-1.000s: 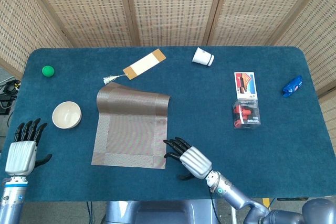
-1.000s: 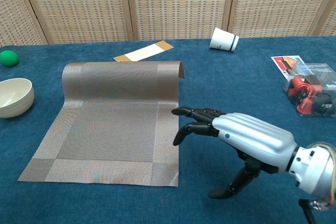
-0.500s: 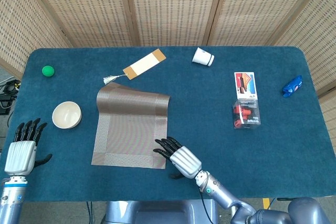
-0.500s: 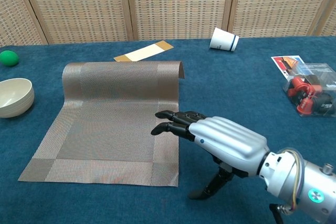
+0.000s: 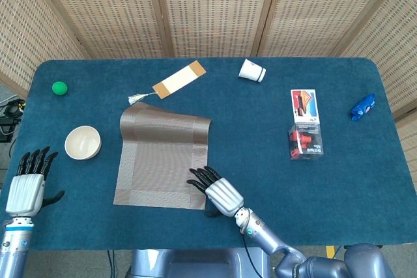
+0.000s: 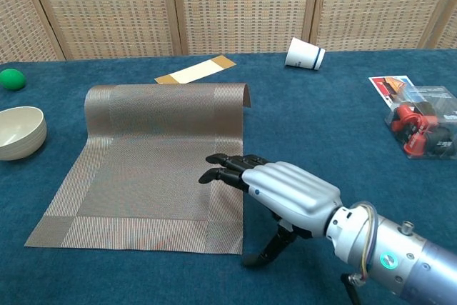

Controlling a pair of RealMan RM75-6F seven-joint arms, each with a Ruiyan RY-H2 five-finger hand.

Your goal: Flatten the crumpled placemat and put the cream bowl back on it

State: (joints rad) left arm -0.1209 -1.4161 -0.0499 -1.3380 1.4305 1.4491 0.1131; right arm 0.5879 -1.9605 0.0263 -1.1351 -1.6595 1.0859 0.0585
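The brown woven placemat lies mostly flat, its far edge still curled up into a roll. My right hand hovers at the mat's near right corner, fingers spread and reaching over its right edge, holding nothing. The cream bowl stands on the table left of the mat, apart from it. My left hand is at the near left table edge, fingers extended and empty, below the bowl in the head view.
A green ball sits far left. A tan bookmark with a tassel lies behind the mat. A tipped white cup, a printed card, a clear box of red parts and a blue item lie to the right.
My right hand has moved left along the near edge, from beside the mat to over its right border. The left hand, mat and bowl have not moved.
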